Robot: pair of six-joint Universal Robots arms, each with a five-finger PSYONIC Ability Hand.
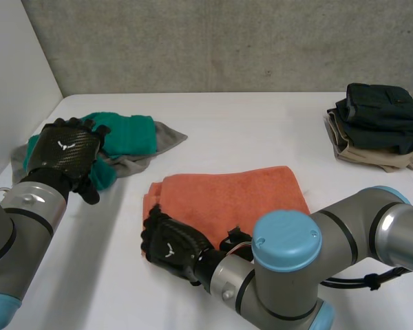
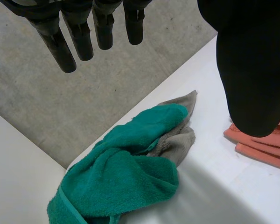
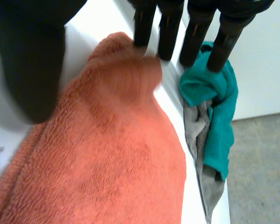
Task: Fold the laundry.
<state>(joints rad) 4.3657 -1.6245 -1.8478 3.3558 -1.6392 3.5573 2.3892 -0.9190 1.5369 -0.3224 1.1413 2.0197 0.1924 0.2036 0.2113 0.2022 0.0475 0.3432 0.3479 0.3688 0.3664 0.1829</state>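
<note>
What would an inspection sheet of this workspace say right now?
Surface: white table, bare between the items.
Job's things: orange towel folded flat near the front; green towel crumpled on a grey cloth at far left; dark garment folded on a beige garment at far right.
Clutter: nothing seen.
Hands: left hand open, over the green towel's near end, holding nothing; right hand open, fingertips at the orange towel's near left corner, contact unclear.
Cables: black cable along the right arm.
Surroundings: grey wall behind, white panel at left.
</note>
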